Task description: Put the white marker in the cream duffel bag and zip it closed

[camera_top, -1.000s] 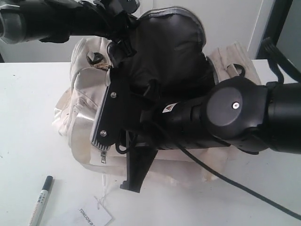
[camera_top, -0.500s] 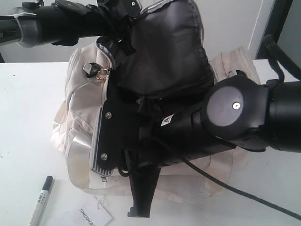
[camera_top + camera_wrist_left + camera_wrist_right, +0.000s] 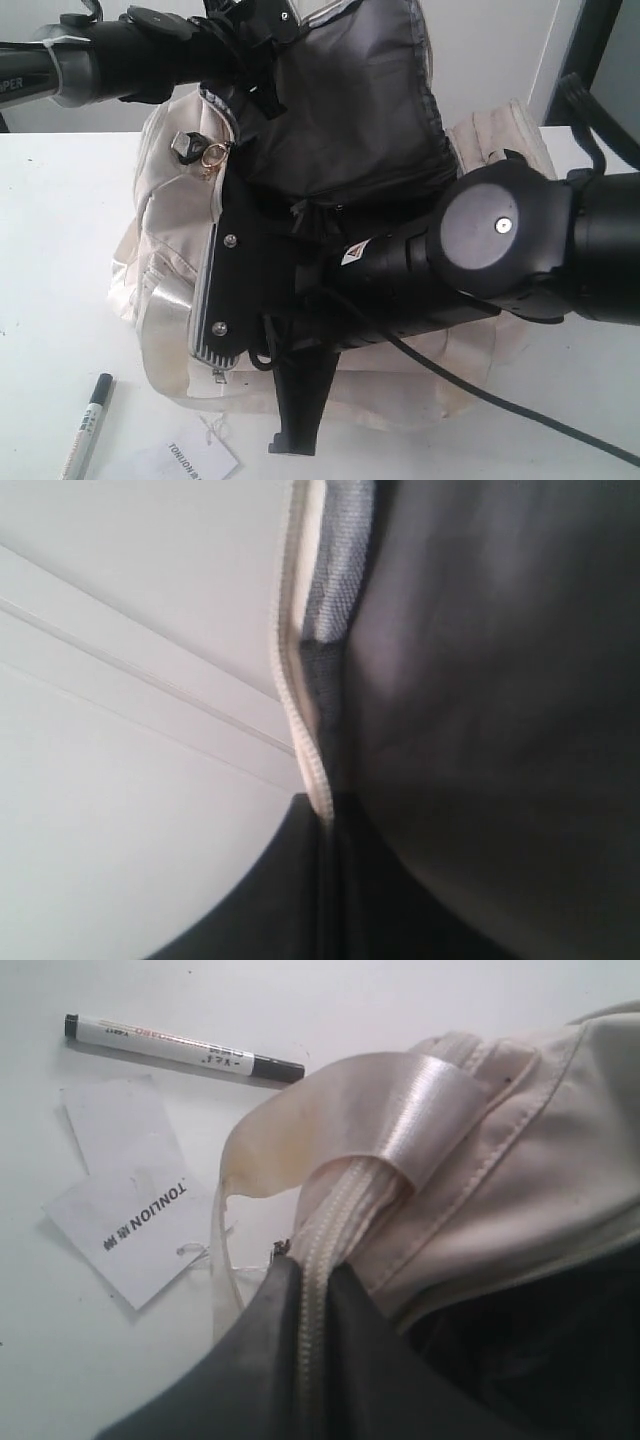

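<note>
The cream duffel bag (image 3: pixel 165 290) sits mid-table with its top flap raised, showing the dark lining (image 3: pixel 350 110). My left gripper (image 3: pixel 252 60) holds that flap up and is shut on its zip edge (image 3: pixel 300 710), seen close in the left wrist view. My right gripper (image 3: pixel 315 1280) is shut on the zip tape at the bag's near edge (image 3: pixel 222 362), under a shiny strap (image 3: pixel 400 1100). The gold ring pull (image 3: pixel 213 155) hangs at the bag's upper left. Apart from the bag, the white marker (image 3: pixel 88 425) (image 3: pixel 180 1048) lies on the table at the front left.
A white printed paper tag (image 3: pixel 190 462) (image 3: pixel 125 1200) lies on the table beside the marker, tied to the bag by a thin string. The right arm's cable (image 3: pixel 520 415) trails across the table at the front right. A white wall stands behind.
The left gripper has stayed about where it was, holding the flap up. The right gripper has shifted slightly toward the table's front with the bag's edge. The marker has not moved.
</note>
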